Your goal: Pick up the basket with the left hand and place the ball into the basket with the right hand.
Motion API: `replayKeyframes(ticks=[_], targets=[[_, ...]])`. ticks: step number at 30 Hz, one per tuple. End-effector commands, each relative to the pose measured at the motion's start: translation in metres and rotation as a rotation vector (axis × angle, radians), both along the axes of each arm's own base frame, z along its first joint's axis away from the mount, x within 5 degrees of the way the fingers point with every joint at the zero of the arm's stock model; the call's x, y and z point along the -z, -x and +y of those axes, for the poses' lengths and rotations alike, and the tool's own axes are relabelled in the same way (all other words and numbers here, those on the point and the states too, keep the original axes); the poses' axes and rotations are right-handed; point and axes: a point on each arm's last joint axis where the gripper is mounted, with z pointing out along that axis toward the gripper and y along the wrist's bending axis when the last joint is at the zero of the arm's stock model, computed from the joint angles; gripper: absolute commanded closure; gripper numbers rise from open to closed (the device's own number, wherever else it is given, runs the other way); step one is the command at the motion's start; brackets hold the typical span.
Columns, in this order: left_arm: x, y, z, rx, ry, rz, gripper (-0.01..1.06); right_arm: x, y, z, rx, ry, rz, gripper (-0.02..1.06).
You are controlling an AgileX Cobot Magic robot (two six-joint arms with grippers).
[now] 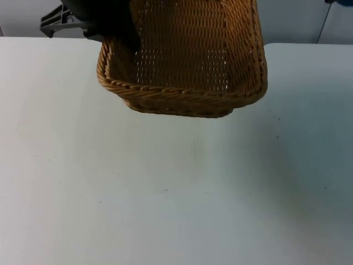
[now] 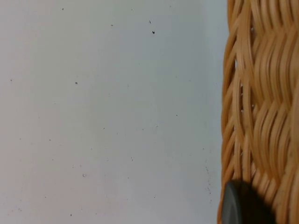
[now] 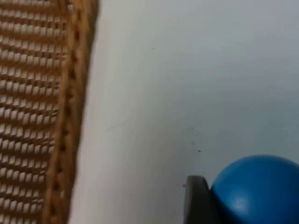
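A woven wicker basket (image 1: pixel 187 61) hangs lifted above the white table, its open side facing the top camera and nothing visible inside. My left gripper (image 1: pixel 113 33) is shut on the basket's left rim. In the left wrist view a black fingertip (image 2: pixel 243 205) presses against the wicker rim (image 2: pixel 261 102). My right gripper (image 3: pixel 224 207) is shut on a blue ball (image 3: pixel 257 189), with one black fingertip (image 3: pixel 196 200) against the ball's side. It hovers over the table just outside the basket's wall (image 3: pixel 42 112). A sliver of blue (image 1: pixel 339 2) shows at the far right edge of the top view.
The white table (image 1: pixel 165 193) stretches bare below the basket, with only small specks and the basket's faint shadow on it. The grey partition wall (image 1: pixel 292 19) stands behind.
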Motion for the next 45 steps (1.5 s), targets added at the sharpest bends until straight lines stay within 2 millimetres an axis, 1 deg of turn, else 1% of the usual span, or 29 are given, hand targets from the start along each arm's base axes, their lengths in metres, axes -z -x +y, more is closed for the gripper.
replayKeyframes(ticks=[1,4,6,7,11,12,14,17,18,22,23,24,26,30,36,42,43,44,45], targets=[[-0.011,0.0,-0.002,-0.014,0.036,-0.037,1.05,-0.017,0.008,0.017,-0.072,-0.002,-0.042,1.05],[-0.012,0.0,-0.003,-0.008,0.059,-0.046,1.05,-0.028,0.007,0.043,-0.182,0.012,-0.108,1.05],[-0.013,-0.001,-0.004,-0.013,0.069,-0.049,1.05,-0.031,0.004,0.055,-0.228,0.019,-0.136,1.05],[-0.013,-0.001,-0.004,-0.013,0.069,-0.049,1.05,-0.031,0.004,0.055,-0.228,0.019,-0.136,1.05],[-0.013,-0.001,-0.004,-0.01,0.073,-0.052,1.05,-0.03,-0.004,0.078,-0.3,0.03,-0.152,1.05],[-0.013,-0.001,-0.004,-0.01,0.073,-0.052,1.05,-0.03,-0.004,0.078,-0.3,0.03,-0.152,1.05],[-0.013,-0.001,-0.004,-0.01,0.073,-0.056,1.05,-0.03,-0.008,0.089,-0.328,0.036,-0.167,1.05],[-0.014,-0.002,-0.004,-0.016,0.076,-0.064,1.05,-0.024,-0.015,0.103,-0.348,0.031,-0.16,1.05],[-0.014,-0.002,-0.004,-0.016,0.076,-0.064,1.05,-0.024,-0.015,0.103,-0.348,0.031,-0.16,1.05],[-0.013,-0.002,-0.004,-0.015,0.075,-0.062,1.05,-0.005,-0.022,0.112,-0.376,0.021,-0.122,1.05],[-0.013,-0.002,-0.004,-0.015,0.075,-0.062,1.05,-0.005,-0.022,0.112,-0.376,0.021,-0.122,1.05],[-0.011,-0.002,-0.004,-0.016,0.074,-0.059,1.05,0.002,-0.025,0.115,-0.397,0.027,-0.114,1.05],[-0.009,-0.003,-0.005,-0.016,0.072,-0.054,1.05,0.009,-0.028,0.119,-0.447,0.039,-0.115,1.05],[-0.008,-0.003,-0.005,-0.015,0.071,-0.05,1.05,0.017,-0.031,0.124,-0.497,0.036,-0.12,1.05],[-0.008,-0.003,-0.005,-0.015,0.071,-0.05,1.05,0.018,-0.032,0.124,-0.491,0.045,-0.126,1.05],[-0.008,-0.003,-0.005,-0.015,0.068,-0.053,1.05,0.032,-0.039,0.124,-0.49,0.087,-0.111,1.04],[-0.008,-0.003,-0.005,-0.01,0.066,-0.056,1.05,0.033,-0.038,0.125,-0.483,0.092,-0.107,1.02],[-0.008,-0.003,-0.005,-0.01,0.066,-0.056,1.05,0.033,-0.038,0.125,-0.483,0.092,-0.107,1.02],[-0.008,-0.003,-0.005,-0.004,0.063,-0.06,1.05,0.036,-0.038,0.127,-0.474,0.095,-0.099,0.95]])
